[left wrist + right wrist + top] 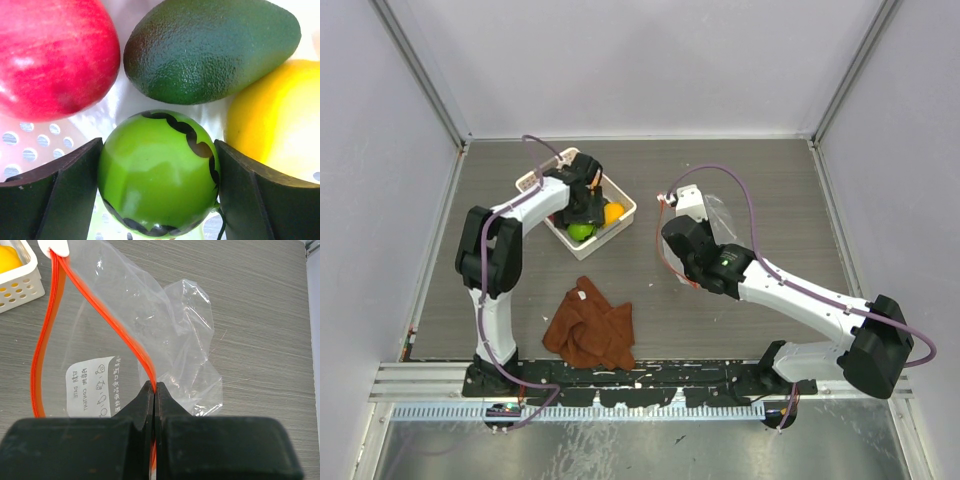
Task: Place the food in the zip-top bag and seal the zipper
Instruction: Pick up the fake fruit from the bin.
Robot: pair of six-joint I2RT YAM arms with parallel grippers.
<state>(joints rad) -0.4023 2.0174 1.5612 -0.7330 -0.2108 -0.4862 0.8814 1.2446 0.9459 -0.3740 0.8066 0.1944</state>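
The clear zip-top bag lies on the grey bench just ahead of the right end effector, which is clenched on the orange-red zipper, the bag's mouth gaping in a loop to its left. The white basket sits under the left end effector, and a brown cloth lies well in front of it. That end effector grasps the bright green fruit, a finger against each side, with the red fruit, dark green fruit and yellow fruit just beyond its fingertips.
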